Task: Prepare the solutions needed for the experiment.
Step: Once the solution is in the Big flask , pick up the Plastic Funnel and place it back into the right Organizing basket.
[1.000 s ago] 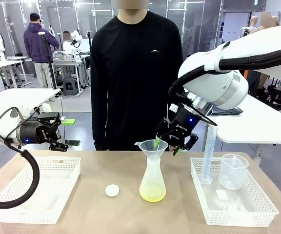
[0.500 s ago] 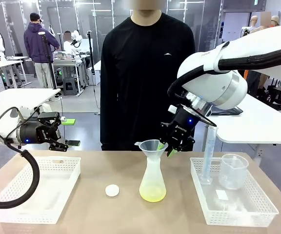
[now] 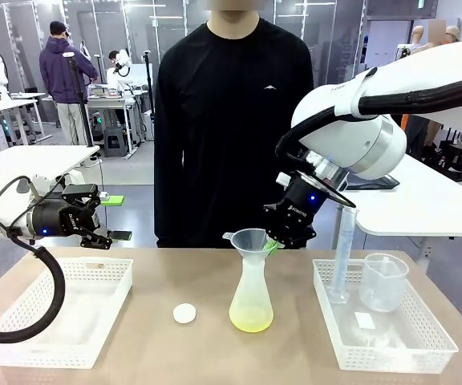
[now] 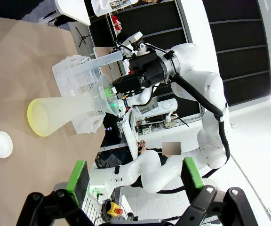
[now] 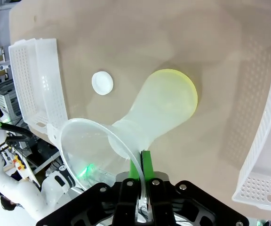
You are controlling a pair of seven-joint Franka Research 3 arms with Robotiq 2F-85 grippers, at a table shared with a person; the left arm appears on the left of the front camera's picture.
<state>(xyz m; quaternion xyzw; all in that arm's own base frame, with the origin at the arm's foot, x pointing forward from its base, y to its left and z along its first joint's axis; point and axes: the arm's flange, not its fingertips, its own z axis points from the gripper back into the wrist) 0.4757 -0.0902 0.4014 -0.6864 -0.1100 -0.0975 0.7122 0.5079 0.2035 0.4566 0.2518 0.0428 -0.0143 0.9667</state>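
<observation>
The solutions [image 3: 251,322] are a shallow yellow-green layer in the bottom of a frosted conical flask [image 3: 251,293] at mid-table. A clear funnel [image 3: 249,239] sits in the flask's neck. My right gripper [image 3: 276,243] is shut on the funnel's right rim. In the right wrist view its green pads [image 5: 136,169] pinch the funnel [image 5: 91,143] wall, with the flask [image 5: 147,120] and solutions [image 5: 180,92] beyond. My left gripper [image 3: 107,234] hangs open over the left basket, holding nothing. The left wrist view shows its fingers [image 4: 77,175] wide apart, facing the flask [image 4: 65,113].
A small white cap [image 3: 184,314] lies on the table left of the flask. A white basket [image 3: 22,337] stands at left. The right basket [image 3: 391,353] holds a graduated cylinder [image 3: 344,257] and a beaker [image 3: 383,281]. A person in black stands at the far edge.
My right gripper's fingers have come together on the funnel's rim. The person has shifted slightly. My left arm has not moved.
</observation>
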